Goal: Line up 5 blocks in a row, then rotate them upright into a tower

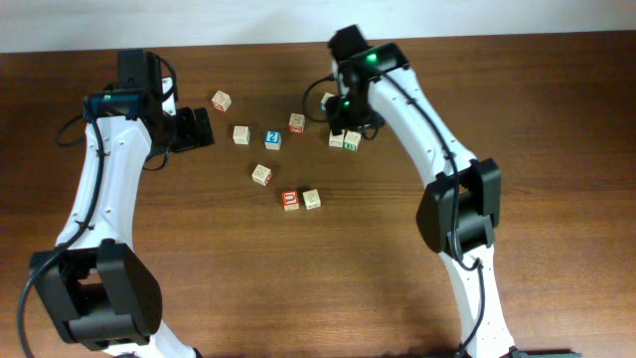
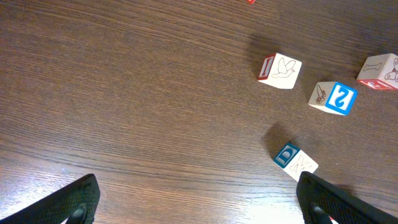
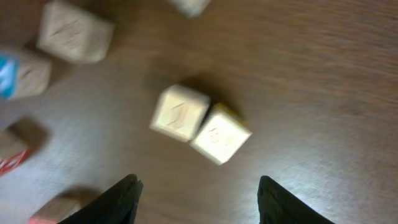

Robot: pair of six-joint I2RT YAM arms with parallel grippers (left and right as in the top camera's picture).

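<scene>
A tan cube and a green-lettered cube sit touching side by side on the dark wooden surface, right of centre and directly beneath the right claw. Seen from the right wrist, the pair lies just ahead of that claw, roughly centred between its black fingers. The fingers stand apart with nothing between them and touch neither cube. That view is blurred, so the markings on the cubes' faces cannot be read. Nearer the arms' bases, a red-framed cube and a plain tan neighbour stand just beside each other, well apart from both claws. A blue "2" cube lies to the left of the pair. The left claw hovers over the left side of the surface, spread wide and empty. From its wrist, a blue "D" cube appears just beside one finger. A cut-off cube shows only partly at that frame's right edge, and in the overhead view a half-hidden cube peeks out from behind the right arm.
</scene>
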